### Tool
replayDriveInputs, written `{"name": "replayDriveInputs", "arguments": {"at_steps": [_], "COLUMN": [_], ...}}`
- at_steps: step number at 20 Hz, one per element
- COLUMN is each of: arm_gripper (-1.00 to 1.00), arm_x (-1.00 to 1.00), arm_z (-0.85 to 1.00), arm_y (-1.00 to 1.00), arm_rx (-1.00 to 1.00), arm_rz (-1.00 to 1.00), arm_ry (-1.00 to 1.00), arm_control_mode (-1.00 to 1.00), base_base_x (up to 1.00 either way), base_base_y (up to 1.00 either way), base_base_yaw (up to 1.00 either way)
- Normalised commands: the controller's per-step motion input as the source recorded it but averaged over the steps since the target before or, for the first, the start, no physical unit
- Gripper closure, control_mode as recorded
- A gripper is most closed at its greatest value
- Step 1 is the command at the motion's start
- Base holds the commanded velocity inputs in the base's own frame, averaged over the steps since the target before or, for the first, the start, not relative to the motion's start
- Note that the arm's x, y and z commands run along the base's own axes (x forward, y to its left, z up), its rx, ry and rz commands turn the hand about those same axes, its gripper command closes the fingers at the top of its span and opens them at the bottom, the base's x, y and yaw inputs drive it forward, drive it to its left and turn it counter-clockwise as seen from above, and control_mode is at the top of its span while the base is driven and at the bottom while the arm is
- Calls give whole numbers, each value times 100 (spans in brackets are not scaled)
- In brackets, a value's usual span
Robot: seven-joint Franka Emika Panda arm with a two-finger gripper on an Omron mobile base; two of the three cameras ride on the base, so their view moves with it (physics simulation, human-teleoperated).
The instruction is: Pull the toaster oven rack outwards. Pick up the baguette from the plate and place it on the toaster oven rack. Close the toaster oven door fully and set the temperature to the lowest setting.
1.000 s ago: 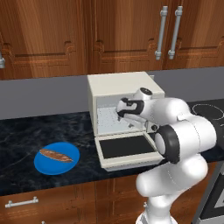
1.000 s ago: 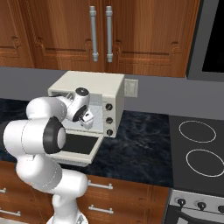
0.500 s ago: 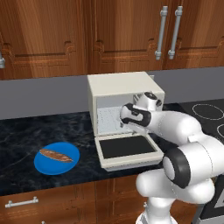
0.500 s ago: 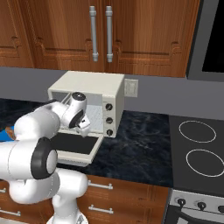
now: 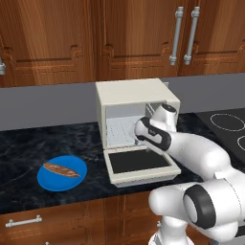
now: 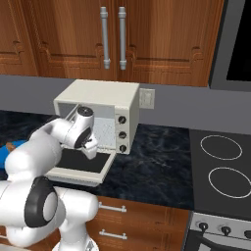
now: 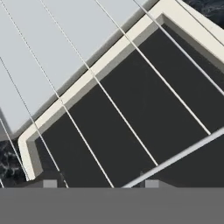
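Toaster oven [image 5: 136,95]: cream-white box on the dark marbled counter [image 5: 28,143], set against the grey backsplash, beneath wooden wall cabinets [image 5: 57,38] with silver bar handles.

Toaster oven door [image 5: 139,161]: dropped flat in front of the oven, dark glass pane facing up.

Toaster oven rack [image 7: 131,131]: thin wire rods; in my hand view they run over the door's glass and cream frame and over the pale cavity floor. In the left base view the grid sits at the mouth of the cavity.

Knobs [image 6: 121,133]: three, stacked down the oven's right front panel. No lettering legible on them or on the oven.

Plate [image 5: 62,172]: bright blue, on the counter well to the left of the oven. Baguette [image 5: 61,169] lies across it.

Wall outlet [image 6: 146,97]: on the backsplash just right of the oven.

Stovetop [image 6: 220,166]: dark, ringed burners, well to the right of the oven.

My claw [image 6: 91,145]: at the oven's mouth, above the door's hinge end, my arm reaching in from the right and partly covering the cavity. The tips barely show, with a rack wire running near them; whether the claw is released or clenched on the wire, I cannot tell.
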Motion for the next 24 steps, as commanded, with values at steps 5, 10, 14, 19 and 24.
{"name": "replayDriveInputs", "arguments": {"at_steps": [5, 10, 14, 19, 24], "arm_gripper": [-100, -100, -100, -100, -100], "arm_x": [-10, -15, -47, -83, -38], "arm_z": [6, 11, 42, 61, 47], "arm_y": [0, 0, 0, 5, 73], "arm_rx": [0, -2, 0, 0, -7], "arm_rz": [0, 0, 0, 0, 19], "arm_ry": [0, 0, 0, -2, 2], "arm_control_mode": [-100, -100, -100, -100, -100], "base_base_x": [0, 0, 0, 0, 0], "base_base_y": [0, 0, 0, 0, 0], "base_base_yaw": [0, 0, 0, 0, 0]}}
